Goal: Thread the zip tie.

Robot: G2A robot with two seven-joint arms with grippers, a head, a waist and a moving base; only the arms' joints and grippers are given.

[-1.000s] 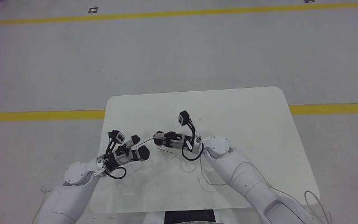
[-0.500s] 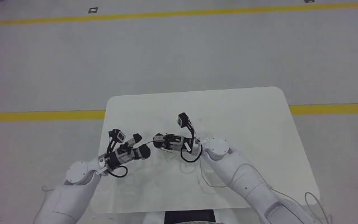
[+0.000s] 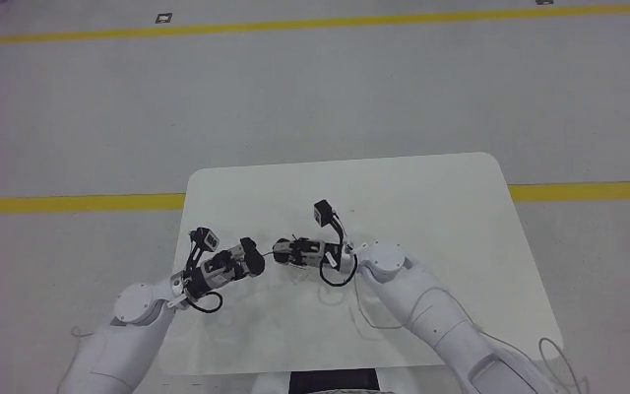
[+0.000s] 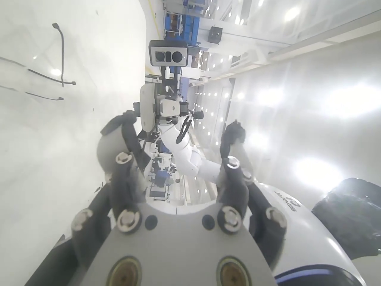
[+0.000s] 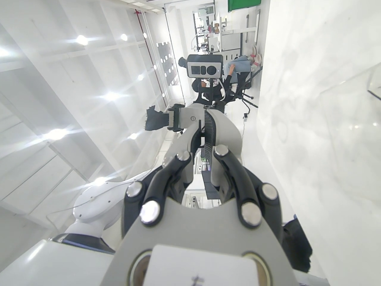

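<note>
Zip tie pinched in the narrowly closed right end effector, above the table, facing the wide-open, empty left end effector; judged light, springy, slick ribbed plastic, so best gripped near the free tip, keeping overhang short to limit flex.

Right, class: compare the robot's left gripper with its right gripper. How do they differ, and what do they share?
The left gripper is open, its fingers far apart; the right gripper is shut, its fingers together. In the top view the left gripper slants across the table, while the right gripper points nearly straight sideways. Both have black fingers and face each other, tips close.
</note>
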